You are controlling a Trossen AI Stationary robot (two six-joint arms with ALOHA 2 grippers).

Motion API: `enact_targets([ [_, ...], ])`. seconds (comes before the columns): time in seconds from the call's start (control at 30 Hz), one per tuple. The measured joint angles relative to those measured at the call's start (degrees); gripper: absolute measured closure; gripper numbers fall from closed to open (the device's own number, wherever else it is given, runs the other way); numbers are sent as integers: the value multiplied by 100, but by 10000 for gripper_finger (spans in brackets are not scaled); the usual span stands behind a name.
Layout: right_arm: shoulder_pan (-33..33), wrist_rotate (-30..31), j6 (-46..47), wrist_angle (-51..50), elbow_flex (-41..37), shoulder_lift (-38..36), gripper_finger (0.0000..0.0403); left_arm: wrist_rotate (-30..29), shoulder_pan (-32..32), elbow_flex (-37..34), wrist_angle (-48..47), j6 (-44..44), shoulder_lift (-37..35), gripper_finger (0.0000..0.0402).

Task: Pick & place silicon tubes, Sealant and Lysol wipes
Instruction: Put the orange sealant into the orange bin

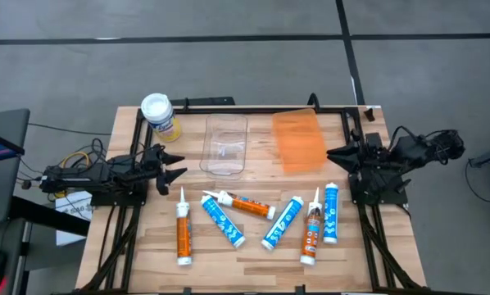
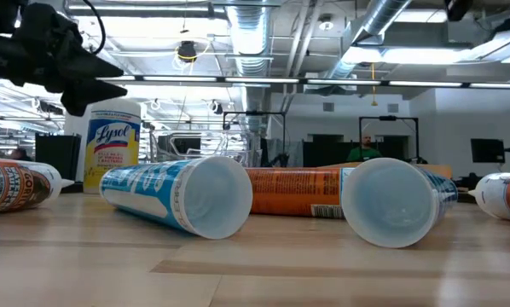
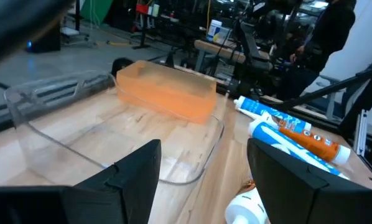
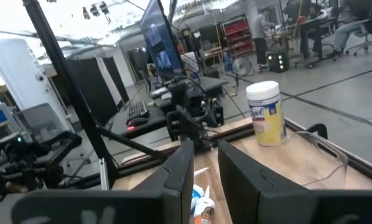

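Left gripper (image 1: pixel 177 170) parked at the table's left edge, fingers spread wide, nothing held; in its wrist view the two dark fingers (image 3: pixel 139 171) frame the clear plastic bin (image 1: pixel 224 145) with open air between them. Right gripper (image 1: pixel 333 153) waiting at the right edge, fingers drawn narrow with only a slim gap showing in its own wrist view, also empty. Nothing picked yet, by the look of it. Lysol wipes (image 1: pixel 159 115) upright at the back-left corner, just behind the left gripper, white lid up, yellow label readable in the low view. Clear plastic bin just right of the canister, empty; orange bin (image 1: pixel 299 141) beside it, nearer the right arm. Six tubes lying flat across the front half: orange tube (image 1: pixel 182 236) far left, a blue tube (image 1: pixel 223 220) and an orange one (image 1: pixel 247 204) crossing near their nozzles, another blue tube (image 1: pixel 281 222), then an orange (image 1: pixel 311 232) and a blue (image 1: pixel 331 212) side by side at right. Likely first step: left arm onto the nearest item. For a tube, best taken mid-body, fingers straddling across the long axis, wrist turned to match its angle; round bodies prone to rolling, so straight descent and firm closure. Crossed pair better left until neighbours are cleared. Canister wide: full opening needed, grasp low on the body.
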Motion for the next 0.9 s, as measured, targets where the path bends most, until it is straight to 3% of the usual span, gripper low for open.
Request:
enact_targets([
  [0.4, 2, -35, 349, -400, 962, 1375, 337, -129, 0, 610, -970, 522, 0, 170],
  [0.63, 2, -99, 2035, -1979, 1687, 2602, 337, -159, 0, 623, -1302, 504, -2, 170],
  [0.9, 30, -1092, 4060, -2804, 2319, 3380, 337, -159, 0, 623, -1616, 491, 0, 170],
])
